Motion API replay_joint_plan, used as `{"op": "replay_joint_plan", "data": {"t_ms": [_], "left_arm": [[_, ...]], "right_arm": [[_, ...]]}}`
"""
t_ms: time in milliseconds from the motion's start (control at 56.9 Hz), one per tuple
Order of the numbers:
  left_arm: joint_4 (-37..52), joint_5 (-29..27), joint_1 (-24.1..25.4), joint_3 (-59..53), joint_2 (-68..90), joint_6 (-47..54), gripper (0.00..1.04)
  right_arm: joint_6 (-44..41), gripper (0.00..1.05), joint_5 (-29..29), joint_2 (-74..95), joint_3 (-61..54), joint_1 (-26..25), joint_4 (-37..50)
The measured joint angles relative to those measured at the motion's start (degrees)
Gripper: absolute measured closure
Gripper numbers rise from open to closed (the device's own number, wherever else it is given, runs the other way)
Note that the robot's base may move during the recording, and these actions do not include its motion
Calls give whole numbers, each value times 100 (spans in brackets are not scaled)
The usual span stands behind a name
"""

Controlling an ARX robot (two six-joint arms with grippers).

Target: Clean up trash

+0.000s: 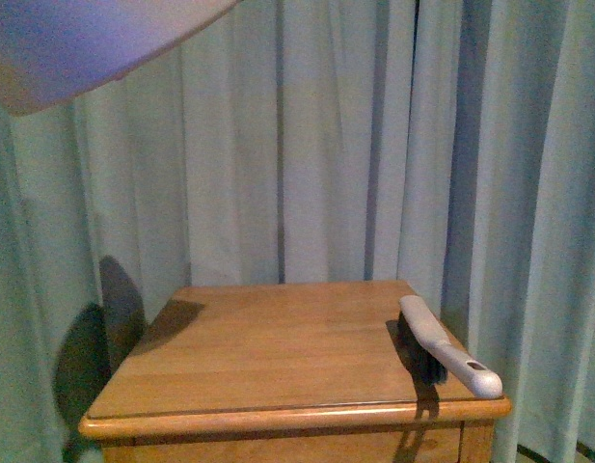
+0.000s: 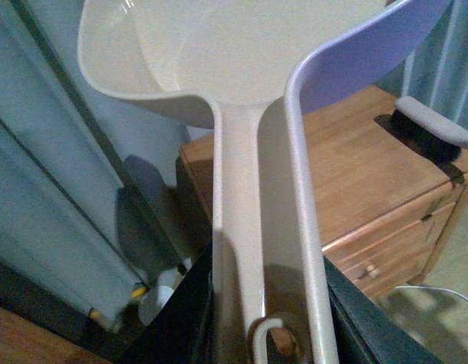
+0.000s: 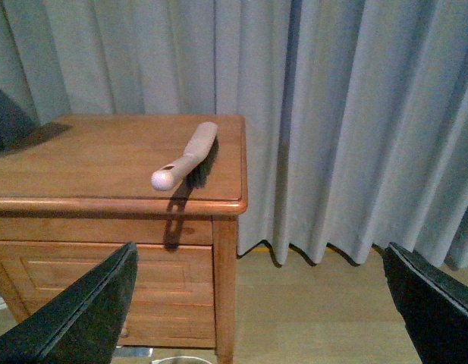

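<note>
Curtain (image 1: 326, 145): one is counted. It is pale, hangs in many folds, fills the background behind the cabinet and reaches the floor.

Floor (image 3: 309, 303): one wooden surface is noted beside the cabinet in the right wrist view.

Cabinet (image 1: 278, 357): one is counted, wooden with a flat top. One drawer front is seen directly under the top in the right wrist view.

Dustpan (image 2: 241, 61): one is counted, cream-coloured plastic. It is held raised above and to the left of the cabinet, clear of the top. Its rim is seen at the upper left corner of the front view.

Brush (image 1: 442, 347): one is counted, with a pale handle and dark bristles. It is laid along the right edge of the cabinet top, handle end at the front edge.

Left gripper (image 2: 271, 318): one is counted. Its two black fingers are closed against both sides of the dustpan handle.

Right gripper (image 3: 256, 311): one is counted. Its fingers (image 3: 82, 311) are spread wide with nothing held between them, and it is held off to the cabinet's right, short of its front.

Trash: its location cannot be told from the three views.
</note>
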Motion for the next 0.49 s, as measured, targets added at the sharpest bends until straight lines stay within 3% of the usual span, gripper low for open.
{"op": "replay_joint_plan", "data": {"t_ms": [264, 492], "left_arm": [[-289, 662, 531, -691, -935, -42, 77], [-595, 1563, 1600, -962, -1285, 151, 77]], "right_arm": [[0, 7, 0, 0, 0, 0, 0], [0, 7, 0, 0, 0, 0, 0]]}}
